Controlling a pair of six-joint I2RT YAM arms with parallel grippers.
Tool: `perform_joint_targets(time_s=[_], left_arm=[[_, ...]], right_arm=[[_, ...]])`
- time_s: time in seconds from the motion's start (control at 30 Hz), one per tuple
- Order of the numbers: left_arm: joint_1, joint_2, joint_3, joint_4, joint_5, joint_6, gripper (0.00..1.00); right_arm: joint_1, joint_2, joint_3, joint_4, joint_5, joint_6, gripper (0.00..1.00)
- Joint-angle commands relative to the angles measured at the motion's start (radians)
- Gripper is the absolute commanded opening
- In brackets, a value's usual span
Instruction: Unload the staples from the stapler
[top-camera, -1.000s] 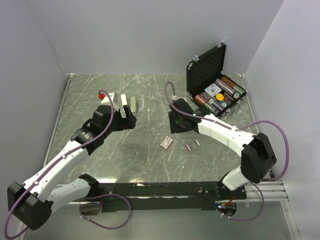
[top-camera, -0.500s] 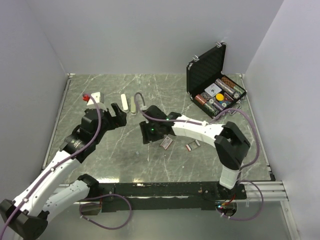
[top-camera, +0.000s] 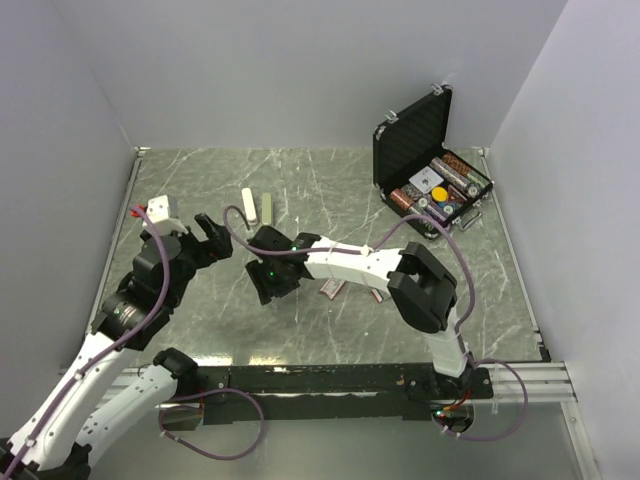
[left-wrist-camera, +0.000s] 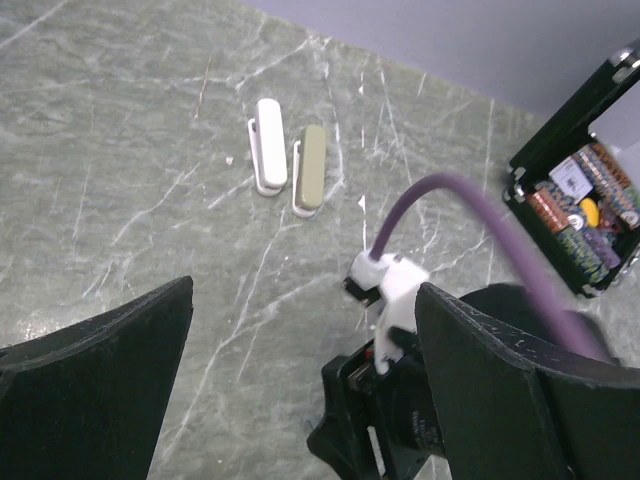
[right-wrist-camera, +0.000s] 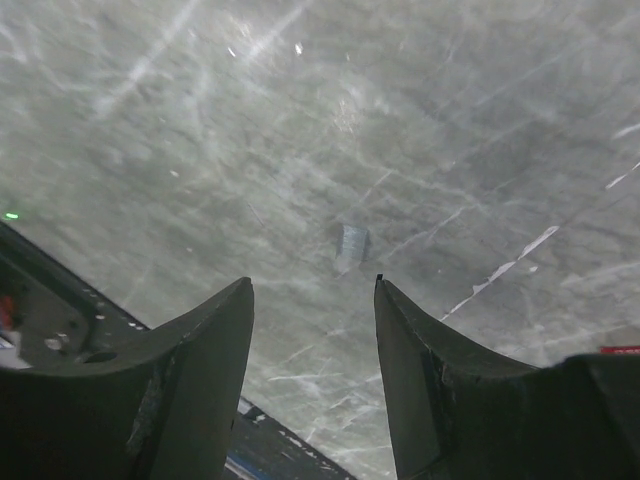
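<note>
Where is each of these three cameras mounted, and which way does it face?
Top external: above and behind the bases, looking down at the table; left arm, right arm show.
Left wrist: on the left arm, facing forward-down at white stapler half, olive stapler half, case; left fingers frame it.
Right wrist: close above the table, facing down; right fingers at bottom.
Shared: top and left wrist both show stapler halves, case, right arm.

Grey-green marbled surface (top-camera: 320, 340). Far, left of centre: a white stapler (top-camera: 249, 205) and an olive stapler (top-camera: 266, 208), lying flat, side by side and parallel. Far right corner: open black case (top-camera: 412, 140), lid upright. Centre: pink-and-white box (top-camera: 332, 291), partly covered.
</note>
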Motion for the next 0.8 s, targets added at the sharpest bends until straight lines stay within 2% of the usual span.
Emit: perform_joint_targets(time_s=[0.0,0.77], left_arm=[[0.004,-0.029,-0.020,0.015,-0.022,0.014,0.97],[0.004,-0.034,-0.033,0.031,0.012,0.023,0.97]], right_arm=[[0.018,0.025,0.044,-0.071,0.041,-0.006,0.59],[0.056,0.160,0.154,-0.161,0.119,0.001,0.58]])
